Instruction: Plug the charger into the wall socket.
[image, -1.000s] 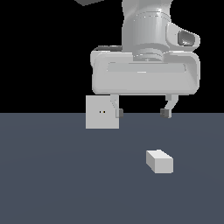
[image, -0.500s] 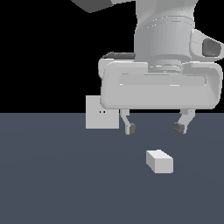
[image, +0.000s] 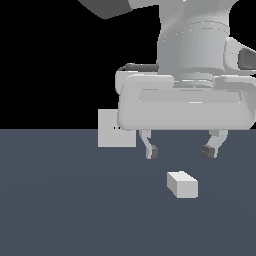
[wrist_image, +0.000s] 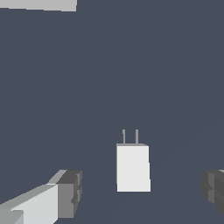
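Charger (wrist_image: 133, 168) lies free mid-floor (image: 60, 210), away from its edges, wall socket (image: 111, 135) beyond; we judge it light, rigid; our spread-fingered gripper (image: 180, 150) should pinch its flat sides.

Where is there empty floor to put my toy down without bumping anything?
The wide dark floor in front of the wall socket, on the exterior view's left of the charger, is bare. So is the strip nearest the camera, below the charger. It is crowded around the charger, because the open claw hangs right above it.
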